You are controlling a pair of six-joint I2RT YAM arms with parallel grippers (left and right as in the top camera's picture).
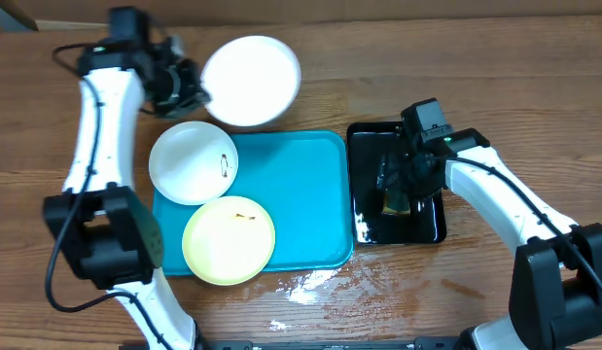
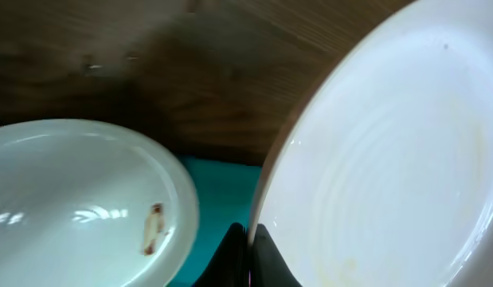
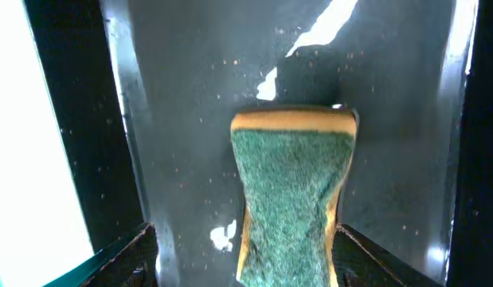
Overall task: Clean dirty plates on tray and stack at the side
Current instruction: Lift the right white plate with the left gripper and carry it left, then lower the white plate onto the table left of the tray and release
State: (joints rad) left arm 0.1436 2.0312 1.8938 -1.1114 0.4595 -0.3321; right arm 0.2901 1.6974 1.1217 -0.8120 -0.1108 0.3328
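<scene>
While our left gripper (image 1: pixel 199 93) is pinching the big plate (image 1: pixel 252 80) to set it aside, our right gripper (image 1: pixel 395 189) is open above the sponge (image 3: pixel 292 191) for wiping.

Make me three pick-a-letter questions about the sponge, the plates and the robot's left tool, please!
1. Where is the sponge?
A. inside a cup
B. over the black tray
C. on a chair

2. How many plates lie on the blue tray?
A. one
B. four
C. two

3. What is the left tool doing?
A. pinching the big white plate
B. hanging open
C. holding a spoon

Answers:
1 B: the right wrist view shows wet black tray behind the sponge.
2 C: a small white plate and a yellow plate lie there.
3 A: its fingers meet on that plate's rim.
</scene>
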